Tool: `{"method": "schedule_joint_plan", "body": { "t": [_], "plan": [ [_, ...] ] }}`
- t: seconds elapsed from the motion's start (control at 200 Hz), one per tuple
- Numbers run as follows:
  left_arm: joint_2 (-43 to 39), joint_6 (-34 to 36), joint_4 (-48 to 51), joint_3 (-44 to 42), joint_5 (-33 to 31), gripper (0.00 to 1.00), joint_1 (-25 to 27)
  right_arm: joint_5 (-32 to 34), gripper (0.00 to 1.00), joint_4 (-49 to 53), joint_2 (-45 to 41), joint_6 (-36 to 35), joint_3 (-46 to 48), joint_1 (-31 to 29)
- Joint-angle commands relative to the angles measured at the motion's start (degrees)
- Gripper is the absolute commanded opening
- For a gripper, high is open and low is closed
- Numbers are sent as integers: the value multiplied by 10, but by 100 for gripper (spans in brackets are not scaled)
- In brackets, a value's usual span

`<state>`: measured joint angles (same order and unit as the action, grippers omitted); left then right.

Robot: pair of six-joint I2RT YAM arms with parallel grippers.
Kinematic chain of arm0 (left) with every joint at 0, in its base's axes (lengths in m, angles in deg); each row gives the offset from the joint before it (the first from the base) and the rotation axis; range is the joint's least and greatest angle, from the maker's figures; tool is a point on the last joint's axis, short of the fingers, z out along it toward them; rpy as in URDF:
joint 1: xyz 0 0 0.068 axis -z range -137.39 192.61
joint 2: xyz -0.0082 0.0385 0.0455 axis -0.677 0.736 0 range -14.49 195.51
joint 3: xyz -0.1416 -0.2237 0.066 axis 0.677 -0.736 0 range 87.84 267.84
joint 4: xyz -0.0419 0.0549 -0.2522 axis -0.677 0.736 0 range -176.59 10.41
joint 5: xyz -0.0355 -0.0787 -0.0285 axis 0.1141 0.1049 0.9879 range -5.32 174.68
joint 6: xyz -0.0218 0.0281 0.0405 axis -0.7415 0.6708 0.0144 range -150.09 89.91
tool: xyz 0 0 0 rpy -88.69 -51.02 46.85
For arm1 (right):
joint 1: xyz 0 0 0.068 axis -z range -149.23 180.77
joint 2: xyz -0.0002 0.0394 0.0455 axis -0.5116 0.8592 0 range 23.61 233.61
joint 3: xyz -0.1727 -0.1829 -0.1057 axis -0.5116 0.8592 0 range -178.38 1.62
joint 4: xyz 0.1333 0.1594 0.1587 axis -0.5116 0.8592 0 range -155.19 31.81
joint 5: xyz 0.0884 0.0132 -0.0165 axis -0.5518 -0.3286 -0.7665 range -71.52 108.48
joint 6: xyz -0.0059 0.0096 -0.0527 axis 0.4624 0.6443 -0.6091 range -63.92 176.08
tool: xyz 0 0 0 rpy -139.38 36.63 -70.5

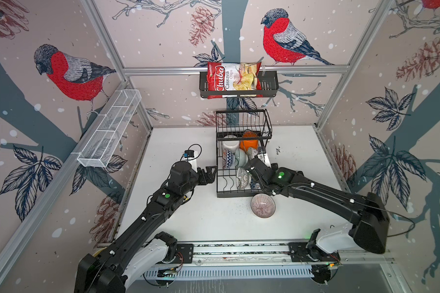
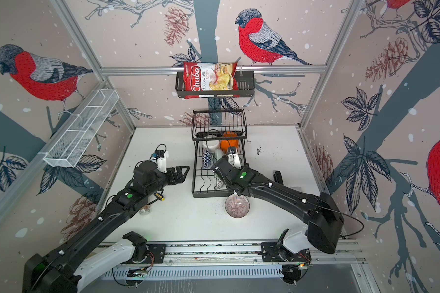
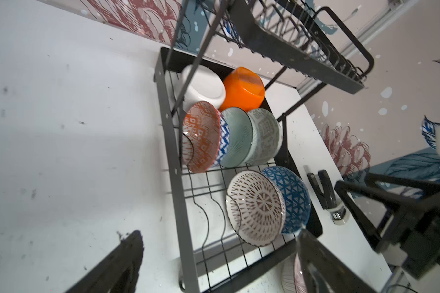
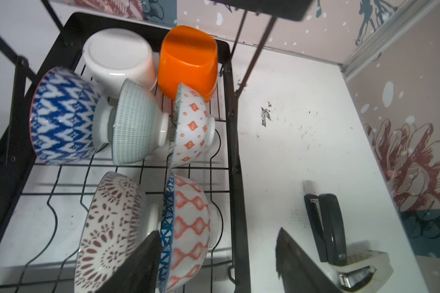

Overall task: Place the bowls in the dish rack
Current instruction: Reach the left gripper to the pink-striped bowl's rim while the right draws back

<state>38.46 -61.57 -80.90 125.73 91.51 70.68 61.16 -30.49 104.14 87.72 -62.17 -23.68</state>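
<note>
bowls (image 3: 254, 205): eight, seven in the dish rack (image 1: 234, 194) (white bowl (image 4: 117, 55) and orange bowl (image 4: 188, 61) upturned rearmost, three on edge mid-row, two on edge front right), one pink-lined bowl (image 1: 263, 205) upright on the table (image 1: 178, 142) beside the rack's front rim. open room: the front-left dividers (image 3: 207, 220) and the table left of the rack, where the left gripper (image 1: 210, 175) hangs spread, empty. right gripper (image 4: 217, 232), hidden under its wrist in both top views, jaws spread astride the front-right bowl and side rail; contact unclear.

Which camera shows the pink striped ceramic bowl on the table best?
A top view: the pink striped ceramic bowl shows whole, open side up. The left wrist view catches only its edge; the right wrist view misses it.
</note>
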Motion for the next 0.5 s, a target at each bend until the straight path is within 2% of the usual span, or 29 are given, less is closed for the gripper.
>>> {"method": "schedule_joint_plan", "body": {
  "t": [0.0, 0.25, 0.495],
  "plan": [
    [-3, -18, 15, -1, -36, 93, 39, -28, 72, -23, -35, 23, 28, 20],
    [25, -62, 19, -9, -102, 93, 161, -34, 72, -27, -77, 32, 70, 65],
    [88, -87, 35, 13, -129, 89, 266, -35, 73, -24, -102, 18, 90, 103]
  ]
}}
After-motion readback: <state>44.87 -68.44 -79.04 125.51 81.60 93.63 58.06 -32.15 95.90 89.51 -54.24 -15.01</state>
